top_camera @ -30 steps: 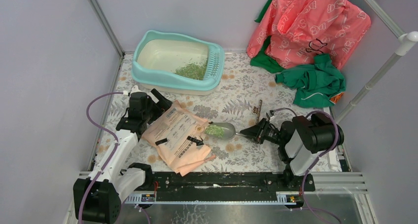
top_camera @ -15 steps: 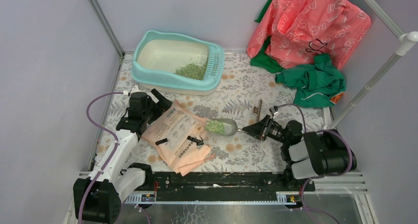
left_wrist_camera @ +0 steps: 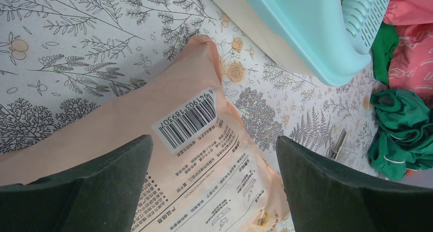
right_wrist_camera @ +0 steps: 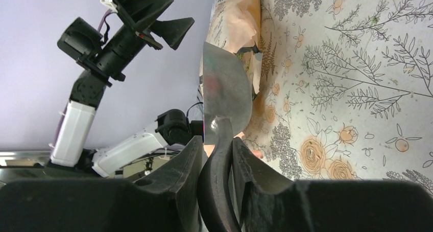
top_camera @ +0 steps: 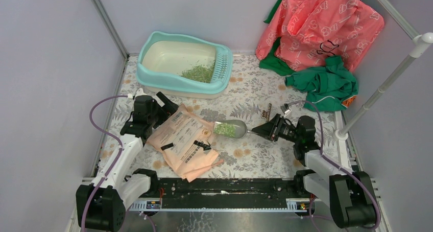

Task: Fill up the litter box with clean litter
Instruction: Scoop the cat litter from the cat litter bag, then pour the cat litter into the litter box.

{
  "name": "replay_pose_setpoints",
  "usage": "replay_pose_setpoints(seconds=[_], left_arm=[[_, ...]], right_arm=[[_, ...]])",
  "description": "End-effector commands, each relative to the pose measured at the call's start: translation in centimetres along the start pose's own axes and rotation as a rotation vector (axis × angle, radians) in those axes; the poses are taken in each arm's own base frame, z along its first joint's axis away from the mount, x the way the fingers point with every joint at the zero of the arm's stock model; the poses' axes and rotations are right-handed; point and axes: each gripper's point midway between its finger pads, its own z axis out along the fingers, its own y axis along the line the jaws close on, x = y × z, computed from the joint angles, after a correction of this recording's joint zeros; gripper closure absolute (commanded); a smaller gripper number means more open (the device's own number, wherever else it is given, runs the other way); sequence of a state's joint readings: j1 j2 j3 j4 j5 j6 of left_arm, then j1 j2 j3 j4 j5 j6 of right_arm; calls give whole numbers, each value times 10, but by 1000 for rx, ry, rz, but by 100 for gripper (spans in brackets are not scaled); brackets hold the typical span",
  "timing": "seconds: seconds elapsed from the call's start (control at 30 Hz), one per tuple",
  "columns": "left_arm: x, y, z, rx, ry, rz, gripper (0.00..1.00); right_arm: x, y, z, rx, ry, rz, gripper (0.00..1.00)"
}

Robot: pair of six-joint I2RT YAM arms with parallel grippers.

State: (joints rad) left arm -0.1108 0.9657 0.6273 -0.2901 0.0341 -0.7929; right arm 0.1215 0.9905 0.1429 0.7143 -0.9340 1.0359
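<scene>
Floral tablecloth (top_camera: 255, 96) unchanged. Right pincer (top_camera: 265, 130), clamped on the scoop (top_camera: 232, 128) handle, had lifted its litter (top_camera: 223, 129) off the bag (top_camera: 186, 140) just ahead. Farther beyond sat the litter box (top_camera: 153, 73), partly filled. Left pincer (left_wrist_camera: 214, 186) gaped over the bag. Carry likely next.
</scene>
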Motion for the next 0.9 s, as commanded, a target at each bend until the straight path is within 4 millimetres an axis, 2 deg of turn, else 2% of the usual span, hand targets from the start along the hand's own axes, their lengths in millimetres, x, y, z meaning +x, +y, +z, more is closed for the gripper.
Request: replay_pose_setpoints(seconds=[0.0, 0.1, 0.2, 0.3, 0.33, 0.43, 0.57, 0.67, 0.77, 0.83, 0.87], left_arm=[[-10, -9, 1, 40, -33, 9, 1], [-10, -9, 2, 42, -30, 10, 1], [-10, -8, 3, 47, -25, 10, 1], [-10, -9, 3, 55, -22, 10, 1], [-9, -8, 3, 56, -20, 9, 1], [-9, -8, 3, 65, -19, 5, 1], [-5, -7, 3, 73, -12, -3, 1], [-5, -6, 3, 75, -12, -6, 1], [-8, -10, 3, 93, -13, -19, 1], [-8, -10, 3, 93, -10, -17, 1], [-9, -10, 3, 91, -11, -13, 1]], right_arm=[[-26, 26, 9, -61, -25, 5, 100], [-50, 35, 19, -70, -61, 3, 100], [-83, 51, 32, -81, -93, -17, 100], [-121, 71, 49, -107, -120, -37, 100], [-138, 85, 55, -128, -131, -59, 100], [-180, 100, 76, -131, -159, -71, 100], [-233, 101, 120, -65, -173, -90, 100], [-261, 96, 161, 2, -161, -128, 100], [-280, 89, 203, 85, -156, -195, 100], [-285, 84, 228, 134, -144, -232, 100], [-288, 76, 241, 160, -137, -246, 100]])
